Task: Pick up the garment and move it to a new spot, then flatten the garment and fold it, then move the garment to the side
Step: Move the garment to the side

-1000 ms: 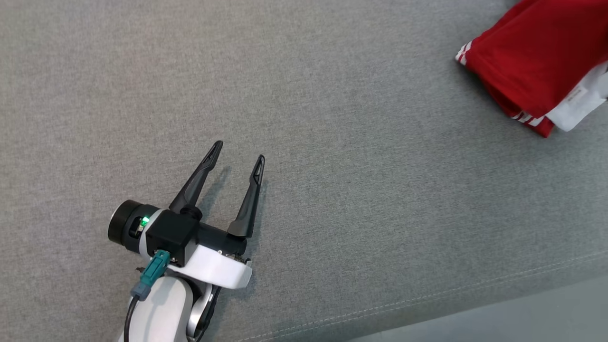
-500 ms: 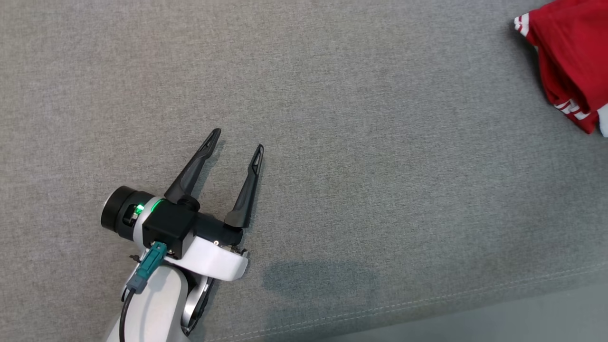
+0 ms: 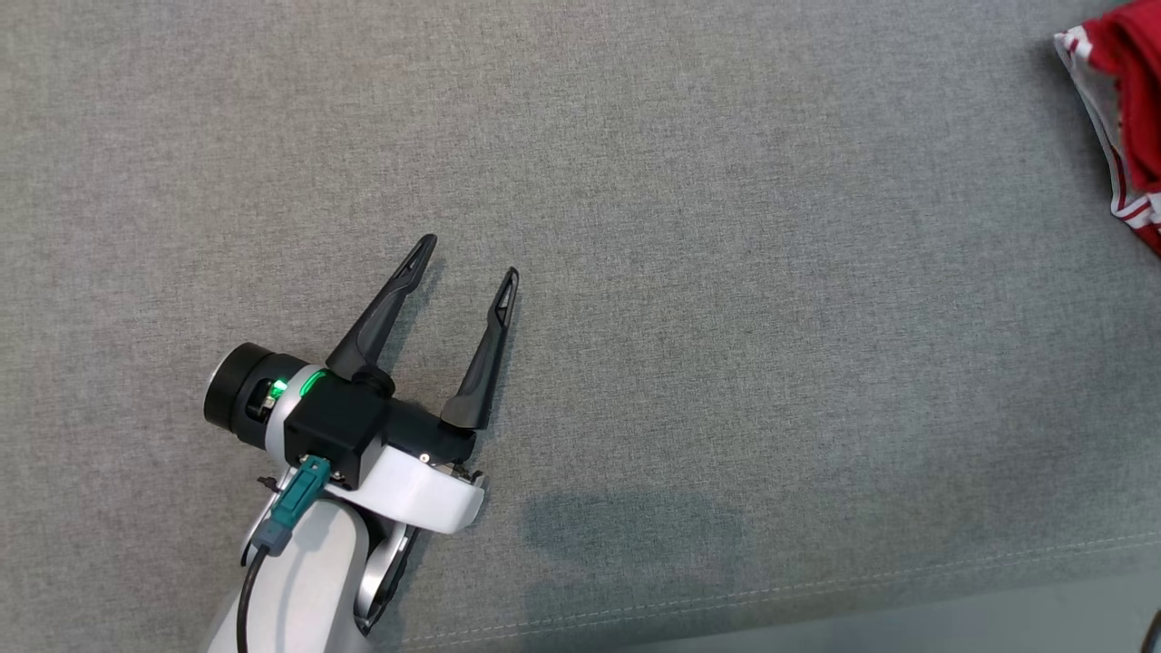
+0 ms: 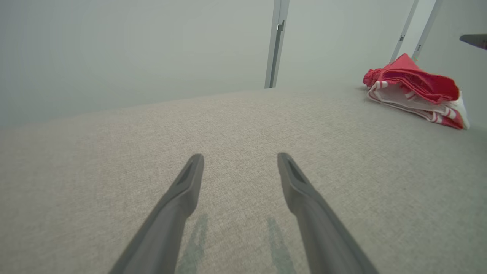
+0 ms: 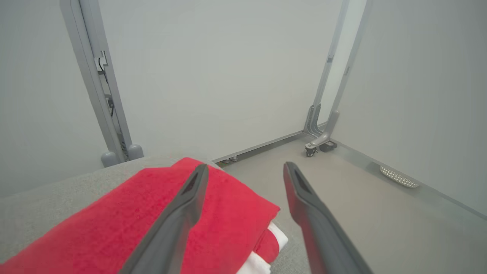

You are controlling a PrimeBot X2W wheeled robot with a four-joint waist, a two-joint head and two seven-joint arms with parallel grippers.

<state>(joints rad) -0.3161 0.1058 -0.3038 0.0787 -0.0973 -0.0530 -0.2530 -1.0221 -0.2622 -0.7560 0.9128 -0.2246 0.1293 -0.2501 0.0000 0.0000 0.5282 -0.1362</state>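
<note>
Since the folded red-and-white cloth garment point(image 3: 1141, 100) lies at the right edge of the grey fabric-covered table point(image 3: 726, 272), I judge folding and shifting done; my left gripper point(image 3: 468, 258) and right gripper point(image 5: 245, 166) have their jaws released, empty.

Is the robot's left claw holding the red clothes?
No, the left gripper is open over the grey fabric surface, and the folded red garment lies apart from it, off to the side.

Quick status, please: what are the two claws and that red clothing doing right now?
Left gripper open, empty, over grey fabric surface. Right gripper open, above folded red-and-white garment, not gripping it. Nothing seen in the way.
</note>
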